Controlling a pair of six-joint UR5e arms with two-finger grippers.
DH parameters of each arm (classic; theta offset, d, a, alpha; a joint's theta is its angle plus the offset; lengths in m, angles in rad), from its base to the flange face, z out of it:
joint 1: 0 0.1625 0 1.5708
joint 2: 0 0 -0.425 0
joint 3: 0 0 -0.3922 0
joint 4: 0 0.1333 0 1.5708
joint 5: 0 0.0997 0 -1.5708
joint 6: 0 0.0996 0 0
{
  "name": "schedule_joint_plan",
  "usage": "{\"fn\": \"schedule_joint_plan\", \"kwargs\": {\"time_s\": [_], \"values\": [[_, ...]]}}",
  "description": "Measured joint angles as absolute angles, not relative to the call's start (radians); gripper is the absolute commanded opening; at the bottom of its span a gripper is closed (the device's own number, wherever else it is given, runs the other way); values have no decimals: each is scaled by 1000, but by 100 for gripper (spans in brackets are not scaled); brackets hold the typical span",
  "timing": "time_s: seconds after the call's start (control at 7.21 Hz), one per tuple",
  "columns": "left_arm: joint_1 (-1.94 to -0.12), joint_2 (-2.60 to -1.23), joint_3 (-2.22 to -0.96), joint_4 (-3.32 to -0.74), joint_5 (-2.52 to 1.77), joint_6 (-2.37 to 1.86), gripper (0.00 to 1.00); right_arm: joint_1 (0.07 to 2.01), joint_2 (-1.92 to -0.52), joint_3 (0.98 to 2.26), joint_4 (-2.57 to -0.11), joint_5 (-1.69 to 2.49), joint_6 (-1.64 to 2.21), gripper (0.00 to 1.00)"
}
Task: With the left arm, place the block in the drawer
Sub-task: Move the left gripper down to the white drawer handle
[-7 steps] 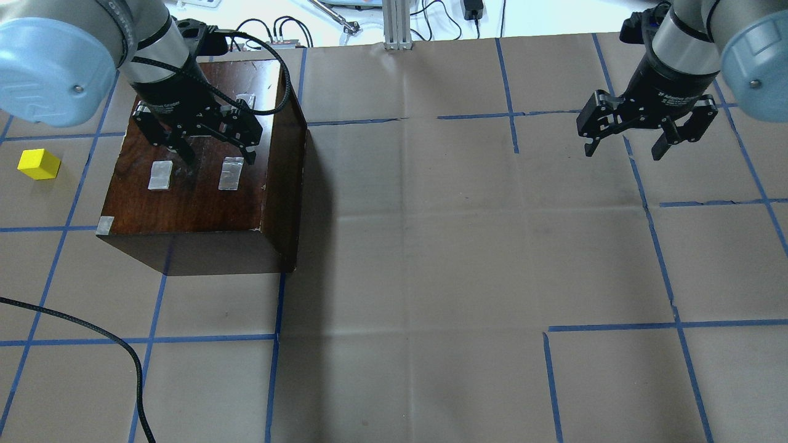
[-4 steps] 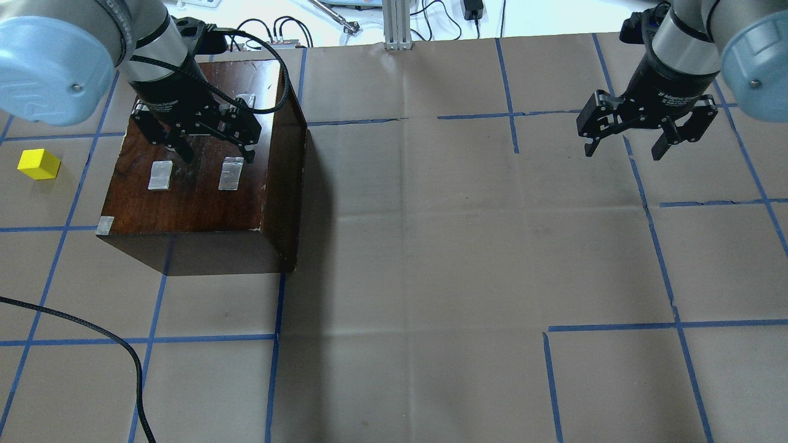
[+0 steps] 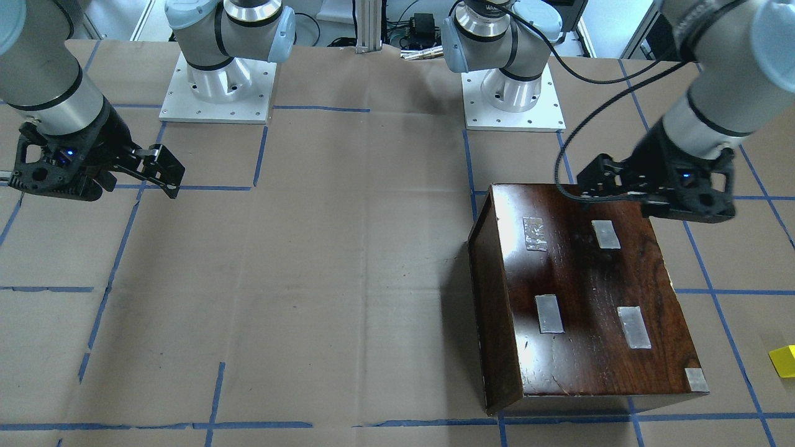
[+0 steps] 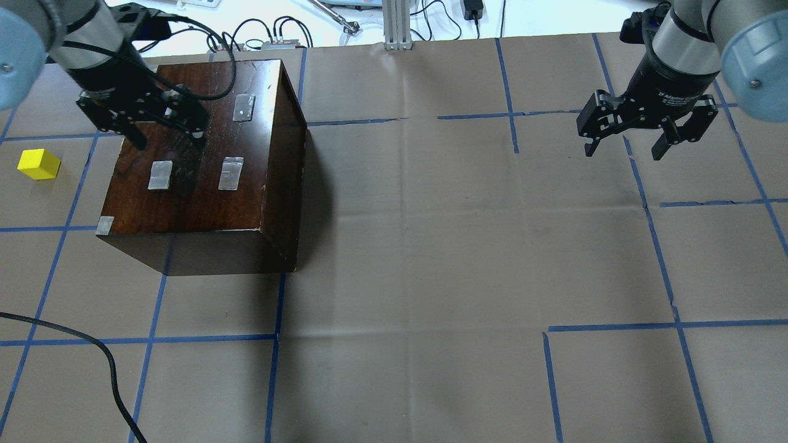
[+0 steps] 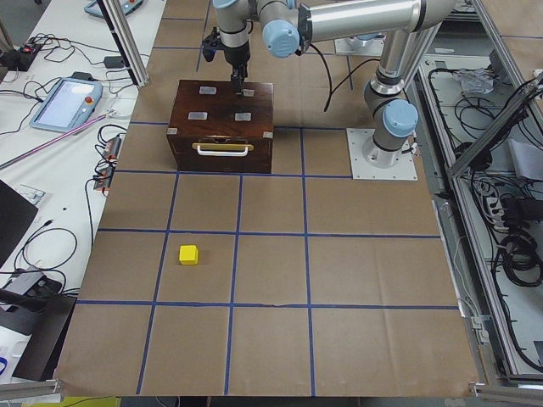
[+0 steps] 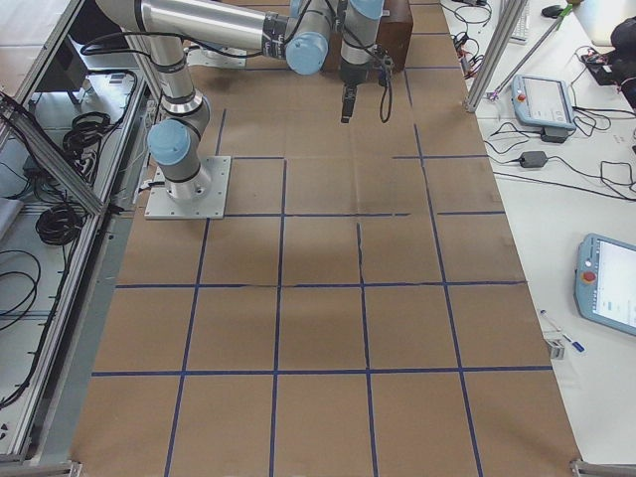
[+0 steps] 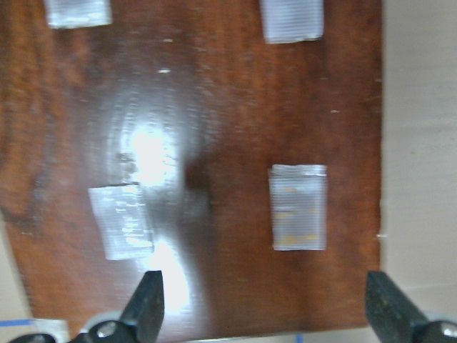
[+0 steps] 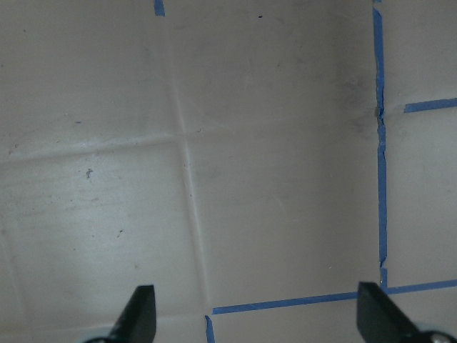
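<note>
Yellow and small, the block [image 4: 39, 164] sits on the brown paper [image 4: 431, 258] at the far left of the overhead view. It is at 9 o'clock from the dark wooden box [image 4: 197, 203], near it but not touching, with a blue tape line [image 4: 80, 184] running between the two. A loose black cable [image 4: 112, 369] curls over the paper at the box's 7 o'clock.

The left arm [image 4: 86, 34] reaches over the box, and the left gripper [image 4: 170, 145] hangs above the top's 11 o'clock corner with its fingers spread wide and nothing between them. The block lies at about 8 o'clock from it, beyond the box's left edge and that tape line. The wrist camera looks straight down on glossy wood and on silver tape patches [image 4: 231, 173] stuck to the top; another patch covers the near-left corner [image 4: 105, 225].

From the left-end camera the box's front face carries a pale bar handle [image 5: 222, 149]. This is probably the drawer [image 5: 222, 157], shut flush, though the seam is hard to make out at that size.

An aluminium post [image 4: 397, 24] stands at the table's 12 o'clock edge among cables. Well apart, at the box's 3 o'clock, the right gripper [image 4: 623, 152] hangs over bare paper and blue tape — fingers apart, holding nothing. There is white lettering on its collar [image 4: 677, 93], too small to read.
</note>
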State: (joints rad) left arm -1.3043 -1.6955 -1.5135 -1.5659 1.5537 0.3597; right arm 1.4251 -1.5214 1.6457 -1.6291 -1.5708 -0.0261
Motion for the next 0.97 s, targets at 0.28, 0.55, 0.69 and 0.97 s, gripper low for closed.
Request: {"fn": "schedule_joint_plan", "kwargs": {"time_s": [0.28,0.55,0.69,0.97], "values": [[-1150,-1748,-1466,-1558,1547,487,99,1425,-1521,1646,-1629,-1571,-26,100],[-1019,-1858,-1395,-1555,1542,561,99,1425,-1522,1646,-1629,-1571,-26,100],[-981,-1912,-1369,-1553,1540,571,99,1425,-1522,1646,-1629,-1571,-26,100],[-959,-1974,-1359,-1539,1498,592,99,1425,-1522,1646,-1629,-1571,-26,100]]}}
